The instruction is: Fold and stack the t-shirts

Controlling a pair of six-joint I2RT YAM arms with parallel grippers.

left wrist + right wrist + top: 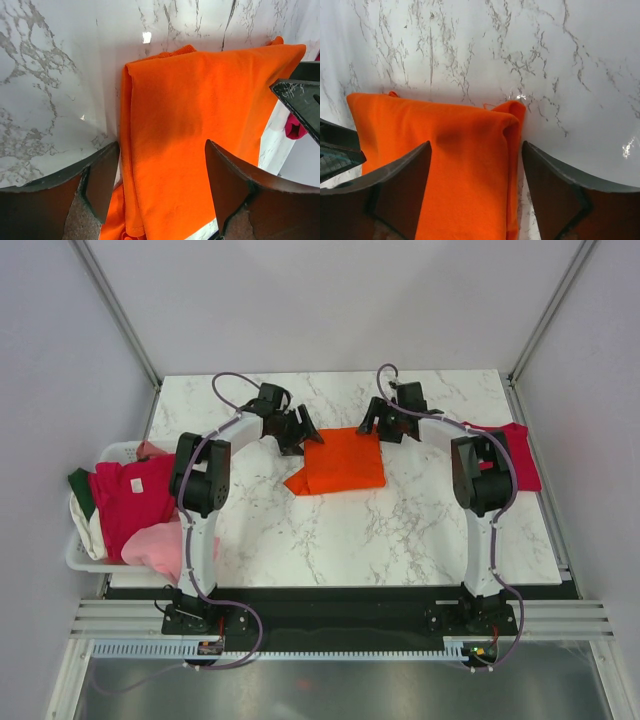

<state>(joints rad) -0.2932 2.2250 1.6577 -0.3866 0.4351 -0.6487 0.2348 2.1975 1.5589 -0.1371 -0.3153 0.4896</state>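
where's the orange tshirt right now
In the top view the folded orange t-shirt lies near the middle of the marble table, between the left end effector and the right end effector.

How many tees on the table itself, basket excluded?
2. The orange t-shirt lies folded mid-table. The crimson t-shirt is at the right edge, partly hidden behind the right arm; another could lie under it.

the right arm [480, 475] hides part of the crimson t-shirt [525, 460], and wrist views crop the orange t-shirt [200, 125].
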